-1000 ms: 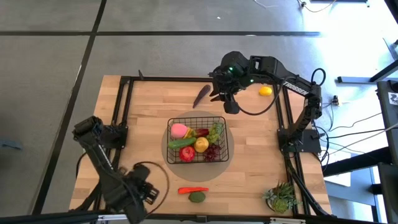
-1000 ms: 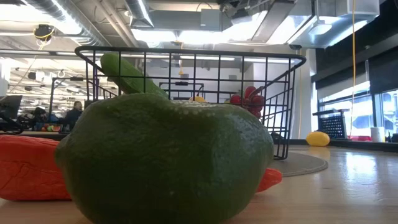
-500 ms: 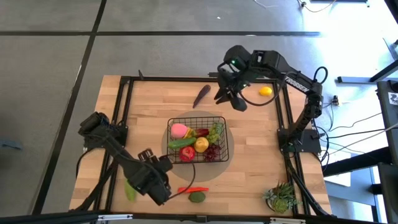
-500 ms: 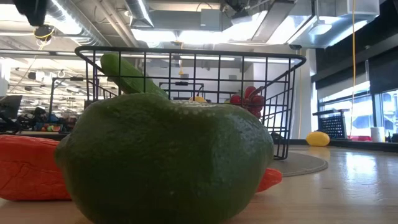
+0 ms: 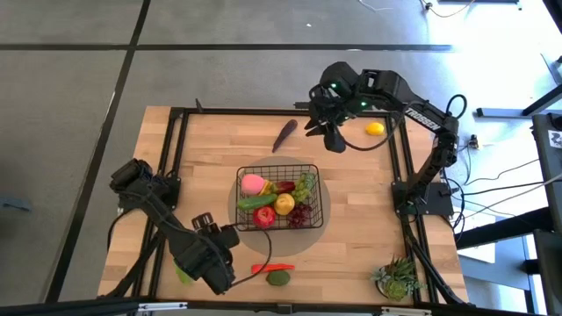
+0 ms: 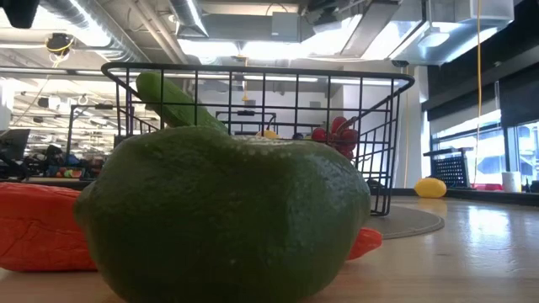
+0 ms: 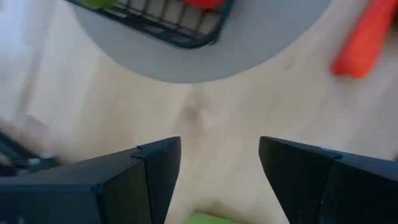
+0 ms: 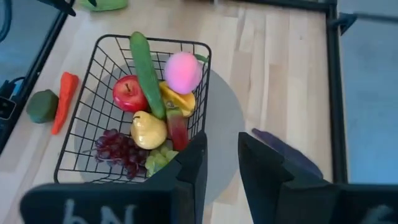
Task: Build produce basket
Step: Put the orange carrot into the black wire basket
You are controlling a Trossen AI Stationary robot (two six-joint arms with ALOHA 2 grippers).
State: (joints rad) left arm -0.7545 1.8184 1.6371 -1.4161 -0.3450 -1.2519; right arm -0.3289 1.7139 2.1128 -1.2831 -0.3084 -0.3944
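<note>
The black wire basket [image 5: 279,195] stands on a round grey mat [image 8: 227,124] at mid-table. It holds a cucumber [image 8: 146,71], a red fruit [image 8: 127,92], a pink peach [image 8: 183,70], a yellow fruit [image 8: 148,129] and dark grapes [image 8: 118,149]. A red chilli [image 5: 272,268] and a round green fruit [image 5: 278,278] lie near the front edge. A green cucumber [image 5: 183,270] lies by my left gripper [image 7: 219,168], which stands open above bare table. A purple eggplant [image 5: 285,134] and a lemon [image 5: 375,129] lie at the far side, near my right gripper [image 8: 222,158], which is raised, narrowly open and empty.
A spiky potted plant [image 5: 397,276] stands at the near right corner. A black frame rail [image 5: 176,149] borders the tabletop. The green fruit [image 6: 223,219] fills the low view's foreground and hides much of the table there.
My left gripper has moved from the near left toward the basket and rolled about its own axis, staying open; the green cucumber that it covered now shows on the table. My right gripper has drifted slightly toward the table's right edge.
</note>
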